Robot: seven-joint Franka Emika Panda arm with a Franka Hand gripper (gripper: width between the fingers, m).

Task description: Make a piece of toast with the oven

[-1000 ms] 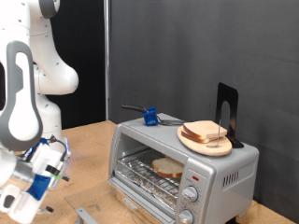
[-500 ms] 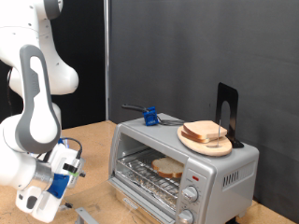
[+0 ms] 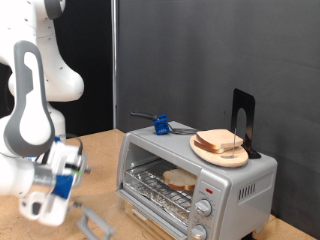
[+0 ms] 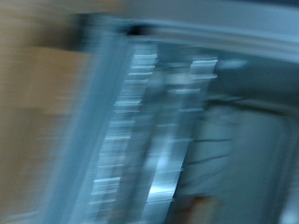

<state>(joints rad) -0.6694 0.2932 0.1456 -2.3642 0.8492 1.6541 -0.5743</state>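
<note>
The silver toaster oven point(image 3: 235, 185) stands at the exterior view's right, its door open. A slice of toast point(image 3: 180, 180) lies on the wire rack inside. My gripper point(image 3: 62, 178) hangs low at the exterior view's left, just left of the oven and above the grey edge of the lowered door point(image 3: 92, 222). Its fingers are blurred and nothing shows between them. The wrist view is smeared by motion and shows the oven's open inside with its wire rack, and the wooden table at the left.
A round wooden plate point(image 3: 202, 150) with stacked bread slices point(image 3: 220, 141) sits on the oven's top. A blue clip point(image 3: 160, 125) and a black bookend point(image 3: 243, 120) stand there too. The wooden table point(image 3: 95, 150) runs behind my arm.
My gripper has swung right and slightly up, closer to the oven's open door. The grey door edge at the bottom shows larger and higher. The toast and plate have not moved.
</note>
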